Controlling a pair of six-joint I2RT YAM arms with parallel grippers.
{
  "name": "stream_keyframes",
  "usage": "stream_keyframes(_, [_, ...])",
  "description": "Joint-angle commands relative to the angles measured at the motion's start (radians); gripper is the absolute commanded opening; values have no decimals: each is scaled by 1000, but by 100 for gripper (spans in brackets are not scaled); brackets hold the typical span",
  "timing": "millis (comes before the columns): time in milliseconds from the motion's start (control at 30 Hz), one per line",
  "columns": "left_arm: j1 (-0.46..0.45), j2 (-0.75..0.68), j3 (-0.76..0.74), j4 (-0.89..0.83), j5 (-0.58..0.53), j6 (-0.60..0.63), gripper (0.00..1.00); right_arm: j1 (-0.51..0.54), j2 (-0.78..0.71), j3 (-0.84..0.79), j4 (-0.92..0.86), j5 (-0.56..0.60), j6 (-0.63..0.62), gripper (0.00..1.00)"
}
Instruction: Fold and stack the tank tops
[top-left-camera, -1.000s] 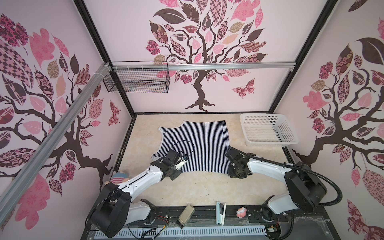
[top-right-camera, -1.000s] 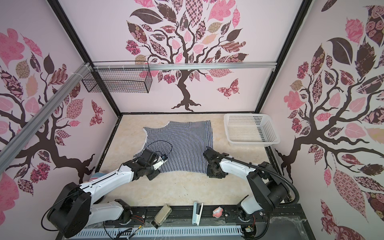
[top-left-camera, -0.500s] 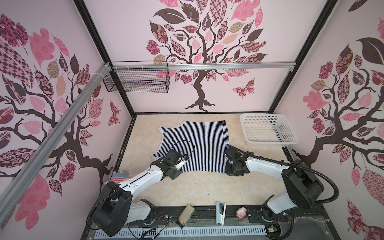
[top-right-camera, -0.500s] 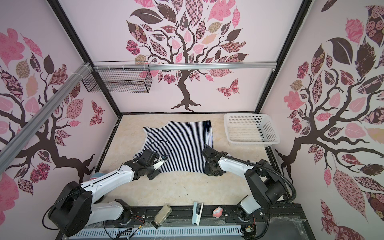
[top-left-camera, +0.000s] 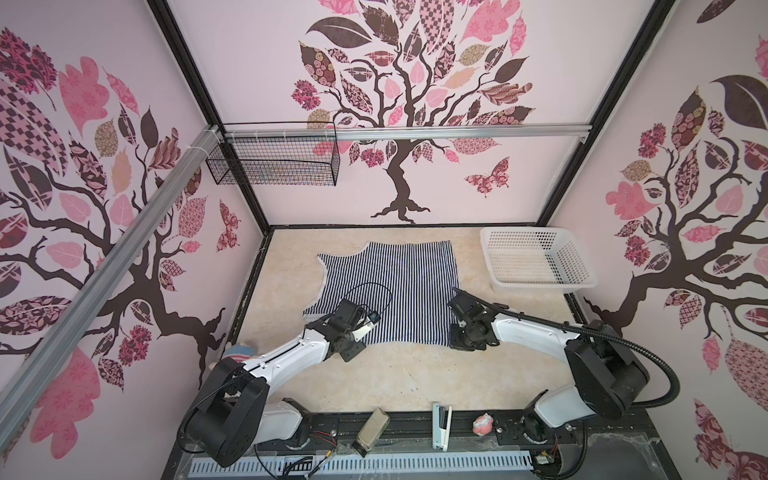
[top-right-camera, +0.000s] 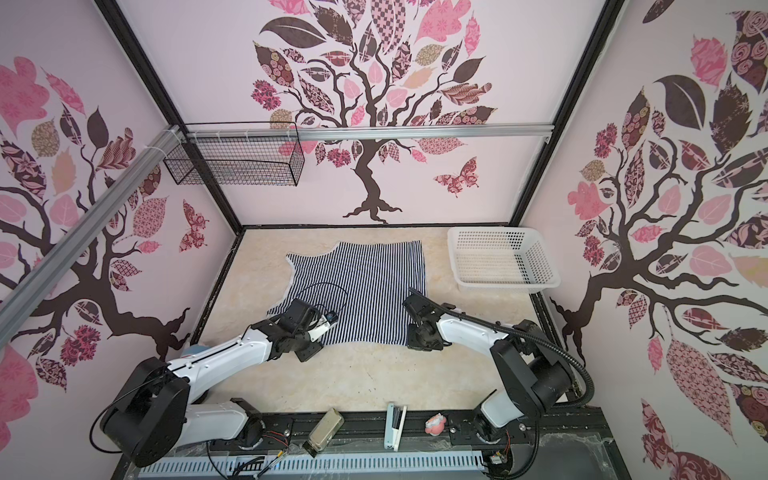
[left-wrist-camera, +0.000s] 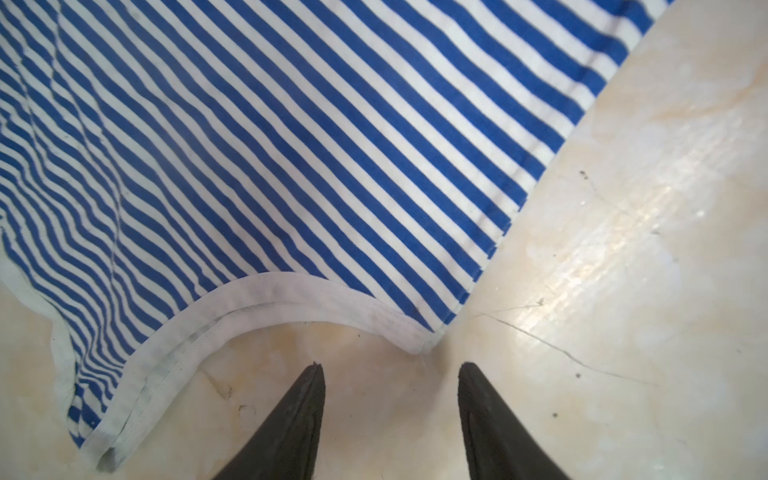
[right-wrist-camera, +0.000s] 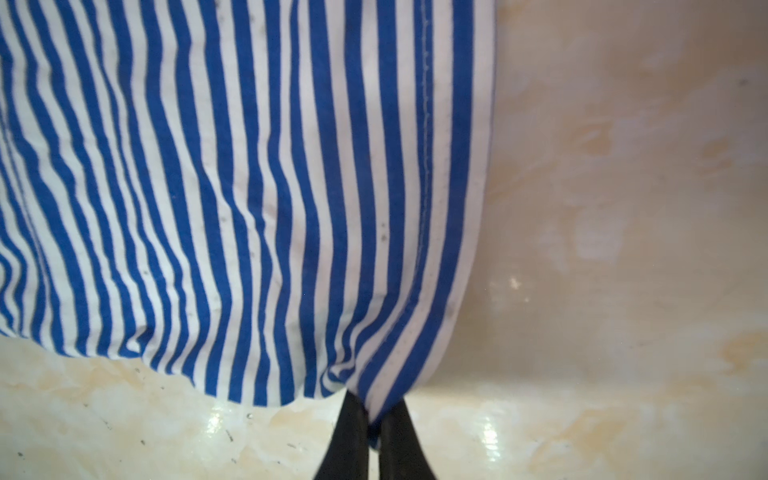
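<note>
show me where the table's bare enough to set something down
Biggest bare patch: table between the top's near edge and the front rail. Narrower strips: between top and basket, and between top and left wall. Crowded: the top's near edge, where the left claw hangs open and the right claw pinches a corner.

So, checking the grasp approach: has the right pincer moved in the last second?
Yes. The right pincer has shifted slightly left, away from the white basket, toward the near corner of the tank top, and is now shut on it.
</note>
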Motion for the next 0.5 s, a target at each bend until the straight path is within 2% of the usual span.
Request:
stream_keyframes(0, [-19,18,16,3,23,-7,56,3,-28,25,-26,-2,0,5])
stream_keyframes(300, [-41,62,6,53,-49,-21,55,3,-38,21,-28,-7,3,1])
stream_keyframes(467, [-41,90,4,76,-92,-20,50,3,-41,18,-35,-3,2,0])
